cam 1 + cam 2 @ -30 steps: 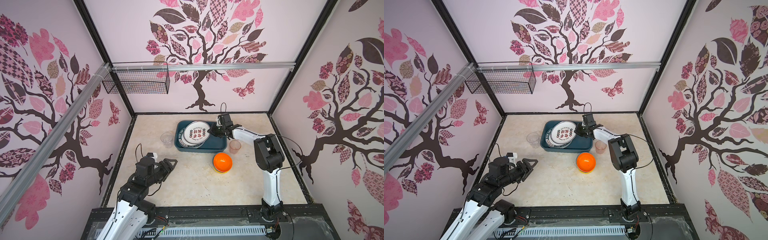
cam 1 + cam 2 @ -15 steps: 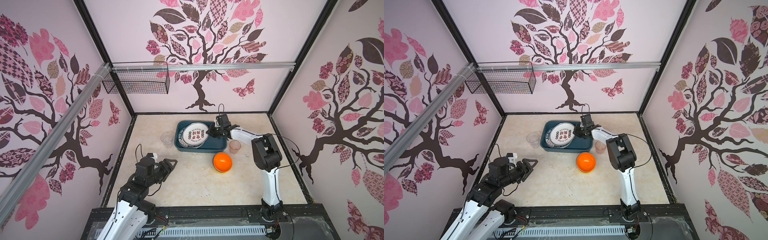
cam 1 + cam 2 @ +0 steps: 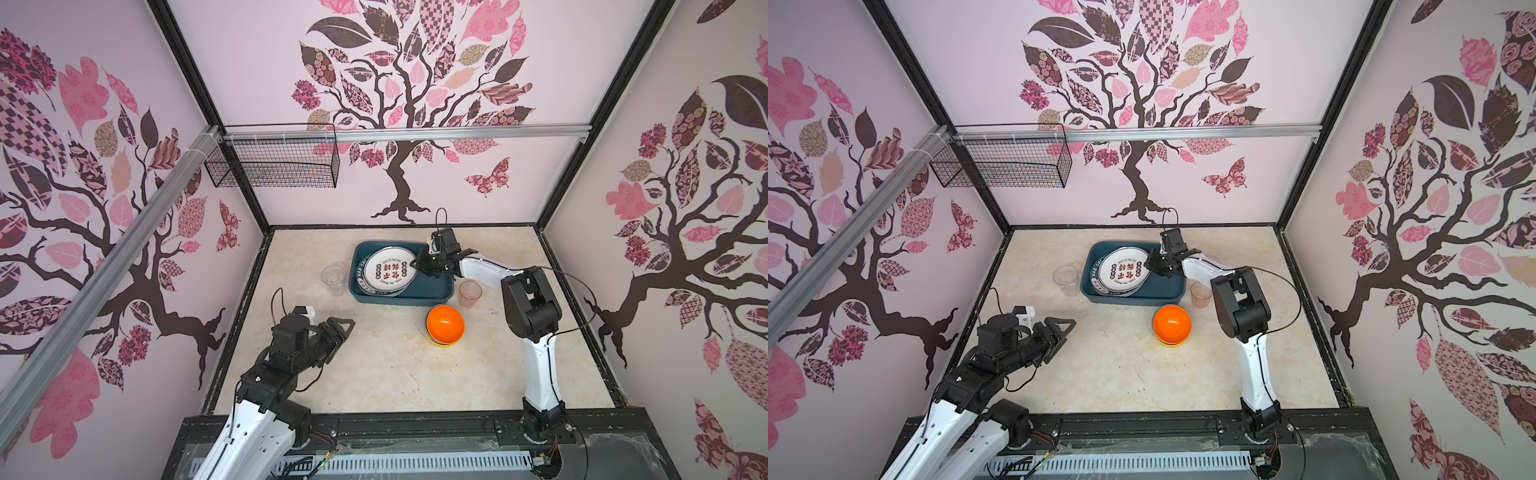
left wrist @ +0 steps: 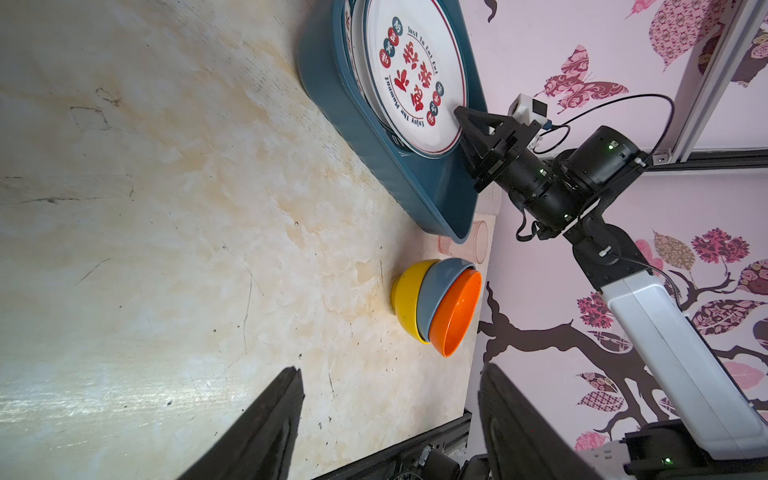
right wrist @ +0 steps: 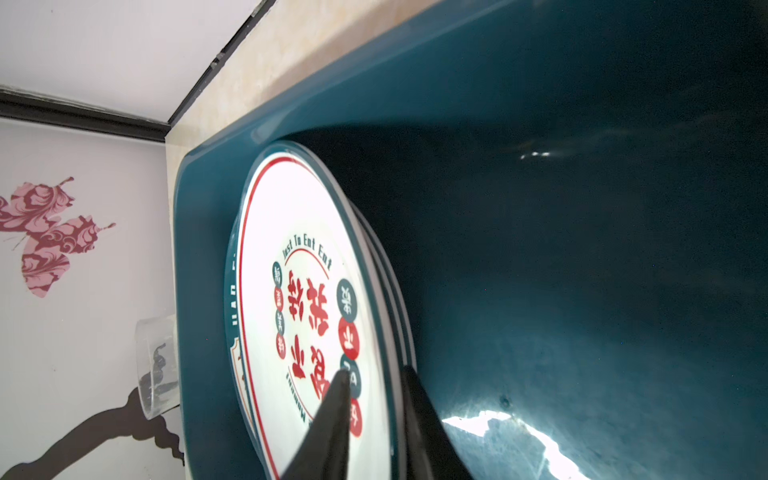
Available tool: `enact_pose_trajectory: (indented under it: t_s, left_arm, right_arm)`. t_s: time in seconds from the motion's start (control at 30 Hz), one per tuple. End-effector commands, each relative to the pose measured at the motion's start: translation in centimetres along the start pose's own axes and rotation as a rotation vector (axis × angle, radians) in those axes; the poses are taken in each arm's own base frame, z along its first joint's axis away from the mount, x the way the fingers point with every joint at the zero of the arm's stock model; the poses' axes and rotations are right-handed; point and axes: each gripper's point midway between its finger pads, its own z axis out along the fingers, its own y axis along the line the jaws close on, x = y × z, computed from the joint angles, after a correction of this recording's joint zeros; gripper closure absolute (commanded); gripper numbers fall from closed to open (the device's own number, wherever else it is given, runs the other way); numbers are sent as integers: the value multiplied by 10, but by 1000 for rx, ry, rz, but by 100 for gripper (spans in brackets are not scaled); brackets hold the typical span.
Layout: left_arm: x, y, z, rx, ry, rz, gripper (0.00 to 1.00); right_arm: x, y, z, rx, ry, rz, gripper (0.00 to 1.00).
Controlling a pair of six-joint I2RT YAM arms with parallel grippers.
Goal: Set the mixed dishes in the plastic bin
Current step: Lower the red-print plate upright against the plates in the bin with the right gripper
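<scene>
Our right gripper (image 5: pixel 374 370) straddles the rim of the top plate (image 5: pixel 291 216) in the bin (image 5: pixel 540 249); we cannot tell if it clamps. Our left gripper (image 4: pixel 390 368) holds its jaws apart.

Robot test booth, lab-style. Boxed in on left, far and right by panels (image 3: pixel 257 62) printed with pink-and-brown tree pattern, set in black frame posts (image 3: pixel 185 62). Aluminium rails (image 3: pixel 457 134) across far and left panels; black wire basket (image 3: pixel 274 166) hung at far-left corner. Marble-look surface (image 3: pixel 374 374) inside. White-and-black left arm (image 3: pixel 249 440) and right arm (image 3: pixel 538 365) fixed to black base (image 3: pixel 415 426) at near edge, slotted grille (image 3: pixel 415 461) just beyond.
</scene>
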Motion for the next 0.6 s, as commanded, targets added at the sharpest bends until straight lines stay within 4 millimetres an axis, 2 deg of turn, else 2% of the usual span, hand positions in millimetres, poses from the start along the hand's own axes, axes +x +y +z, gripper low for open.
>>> enact_pose_trajectory:
  t_s: [0.0,0.57]
  left_arm:
    - [2,8,5,-8,5,1,30]
    - [4,11,3,-5,2,-5,30]
  right_arm:
    - [-1,3,9,6,5,-19,73]
    - [7,13,14,35,28,-66,68]
